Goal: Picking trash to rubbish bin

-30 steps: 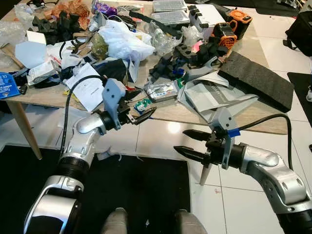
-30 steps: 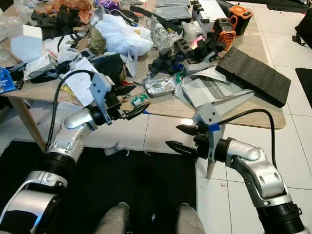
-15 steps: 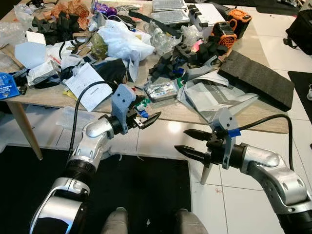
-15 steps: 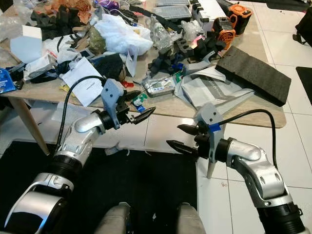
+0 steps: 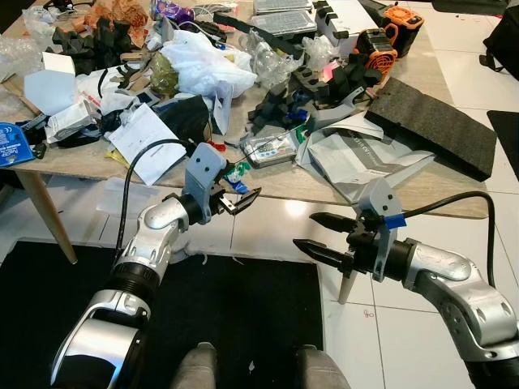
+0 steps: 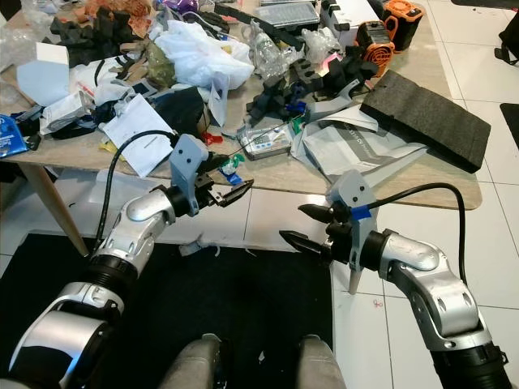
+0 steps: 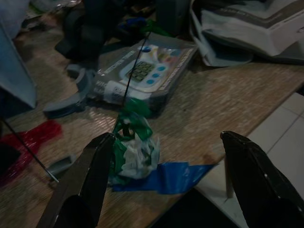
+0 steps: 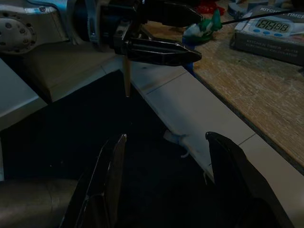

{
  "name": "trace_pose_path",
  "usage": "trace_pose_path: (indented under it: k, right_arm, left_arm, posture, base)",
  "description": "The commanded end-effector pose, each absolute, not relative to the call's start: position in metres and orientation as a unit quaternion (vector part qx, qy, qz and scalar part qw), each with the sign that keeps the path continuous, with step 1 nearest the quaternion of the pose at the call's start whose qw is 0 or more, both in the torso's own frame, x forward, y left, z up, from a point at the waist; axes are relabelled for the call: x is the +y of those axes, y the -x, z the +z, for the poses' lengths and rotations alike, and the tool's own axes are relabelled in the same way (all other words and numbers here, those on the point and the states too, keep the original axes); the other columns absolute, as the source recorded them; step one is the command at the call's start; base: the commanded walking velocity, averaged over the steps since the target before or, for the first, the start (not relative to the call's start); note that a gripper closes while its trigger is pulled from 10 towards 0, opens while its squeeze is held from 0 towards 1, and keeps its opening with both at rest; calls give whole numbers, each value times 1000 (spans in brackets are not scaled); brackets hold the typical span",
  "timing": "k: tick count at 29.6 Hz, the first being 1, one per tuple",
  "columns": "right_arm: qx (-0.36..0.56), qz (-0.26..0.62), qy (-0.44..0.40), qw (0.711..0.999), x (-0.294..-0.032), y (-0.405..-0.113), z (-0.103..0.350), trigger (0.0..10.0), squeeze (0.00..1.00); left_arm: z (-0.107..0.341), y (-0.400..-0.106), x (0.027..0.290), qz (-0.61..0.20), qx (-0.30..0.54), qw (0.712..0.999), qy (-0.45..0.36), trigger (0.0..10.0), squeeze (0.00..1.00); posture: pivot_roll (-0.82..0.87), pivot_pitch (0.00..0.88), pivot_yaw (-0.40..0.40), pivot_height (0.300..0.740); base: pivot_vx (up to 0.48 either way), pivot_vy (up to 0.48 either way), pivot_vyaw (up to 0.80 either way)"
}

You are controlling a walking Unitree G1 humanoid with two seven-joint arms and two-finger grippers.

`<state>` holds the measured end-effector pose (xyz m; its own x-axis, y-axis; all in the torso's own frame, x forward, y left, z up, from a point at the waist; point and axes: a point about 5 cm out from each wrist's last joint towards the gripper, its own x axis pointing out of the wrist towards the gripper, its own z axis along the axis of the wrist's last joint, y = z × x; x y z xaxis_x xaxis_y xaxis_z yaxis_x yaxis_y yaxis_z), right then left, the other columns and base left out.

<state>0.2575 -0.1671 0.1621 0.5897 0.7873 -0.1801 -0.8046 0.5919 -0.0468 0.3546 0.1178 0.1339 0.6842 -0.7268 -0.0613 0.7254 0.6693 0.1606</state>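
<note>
Right now my left gripper [image 5: 240,194] is up at the front edge of the messy wooden table [image 5: 276,185]. Its two black fingers [image 7: 90,171] are spread apart with nothing in them. Between the fingers, a bit farther along the table, I see a small crumpled green and white wrapper [image 7: 134,148]. That is the trash. It lies on the table top, close to the edge, and my fingers are not touching it. A flat blue scrap [image 7: 164,171] lies just beside the wrapper, right at the edge. A thin black wire [image 7: 128,80] runs over the wrapper. Behind the wrapper sits a boxed kitchen timer [image 5: 272,149], and a red bit [image 7: 28,137] lies off to one side.

My right gripper [image 5: 323,236] hangs out in front of the table, a little higher than the top, over the white floor tiles [image 5: 276,223] and near the edge of the black mat [image 5: 243,316]. Its fingers are wide apart too, and it holds nothing. A little white scrap [image 8: 176,139] lies on the floor by the mat.

Farther back the table is piled with stuff: a white plastic bag [image 5: 203,69], papers [image 5: 146,138], a long dark foam block [image 5: 430,126] and an orange tool [image 5: 400,20].
</note>
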Motion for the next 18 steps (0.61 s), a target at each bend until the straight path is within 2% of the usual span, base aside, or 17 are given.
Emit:
trace_pose_path:
  k: [1, 15, 16, 17, 18]
  right_arm:
    - [69, 455, 58, 886, -163, -254, 163, 10000, 0]
    - [68, 455, 57, 886, -162, -253, 164, 10000, 0]
    - [68, 455, 57, 886, -162, -253, 164, 10000, 0]
    - [68, 455, 57, 886, -162, -253, 164, 10000, 0]
    - [68, 455, 57, 886, -162, -253, 164, 10000, 0]
  left_arm:
    - [128, -354, 120, -392, 8, 915, -92, 10000, 0]
    - [127, -362, 110, -349, 4, 932, -94, 10000, 0]
    - [127, -362, 110, -347, 5, 933, -94, 4039, 0]
    - [127, -362, 110, -347, 5, 933, -94, 4039, 0]
    - [126, -362, 109, -346, 5, 933, -95, 3216, 0]
  posture:
    - [-84, 190, 67, 740]
    - [-86, 190, 65, 740]
    - [-86, 190, 65, 740]
    - [-86, 190, 65, 740]
    - [-86, 190, 65, 740]
  base:
    - [0, 0, 0]
    - [0, 0, 0]
    - [0, 0, 0]
    - [0, 0, 0]
    - [0, 0, 0]
